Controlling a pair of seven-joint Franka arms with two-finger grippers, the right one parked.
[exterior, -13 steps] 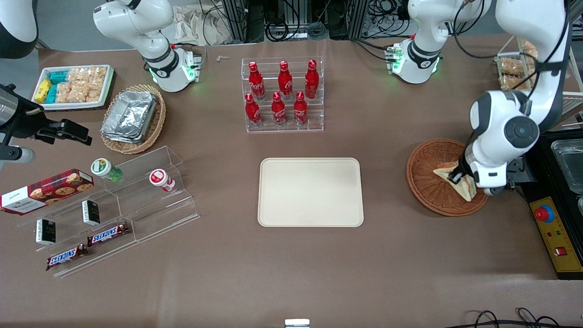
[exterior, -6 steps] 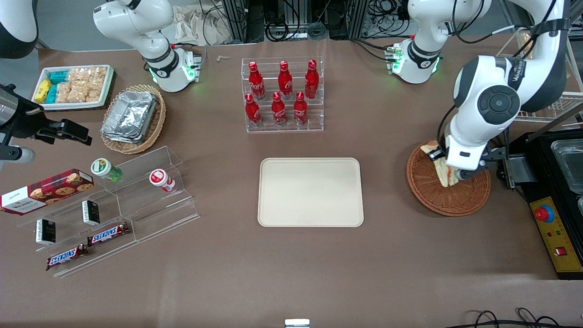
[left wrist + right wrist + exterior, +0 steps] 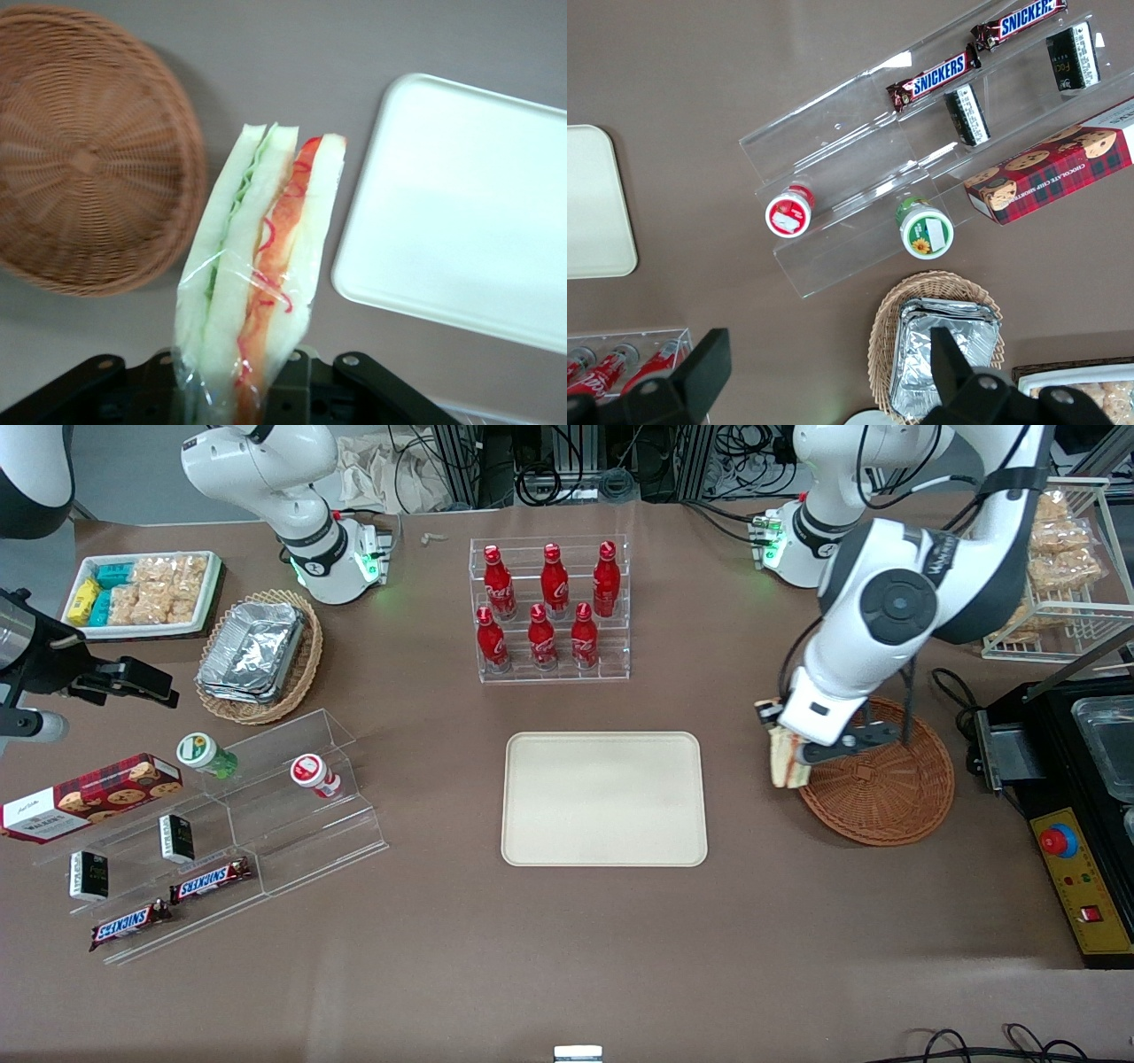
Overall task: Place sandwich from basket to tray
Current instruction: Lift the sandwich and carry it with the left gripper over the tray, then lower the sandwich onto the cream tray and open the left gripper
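My left gripper (image 3: 791,755) is shut on the sandwich (image 3: 784,756), a plastic-wrapped wedge of white bread with green and red-orange filling, and holds it in the air above the basket's rim on the side toward the tray. In the left wrist view the sandwich (image 3: 257,274) hangs edge-on between the black fingers (image 3: 306,390). The round reddish-brown wicker basket (image 3: 886,793) is empty; it also shows in the left wrist view (image 3: 84,168). The cream rectangular tray (image 3: 605,798) lies bare at the table's middle and shows in the left wrist view (image 3: 461,212).
A clear rack of red bottles (image 3: 549,611) stands farther from the front camera than the tray. A clear stepped shelf with snacks (image 3: 213,824), a pale basket of foil trays (image 3: 259,654) and a white snack tray (image 3: 142,593) lie toward the parked arm's end. A black box with a red button (image 3: 1076,868) sits beside the basket.
The gripper has lifted the sandwich out of the basket and carried it sideways toward the tray, to just past the basket's rim. The basket now lies empty.
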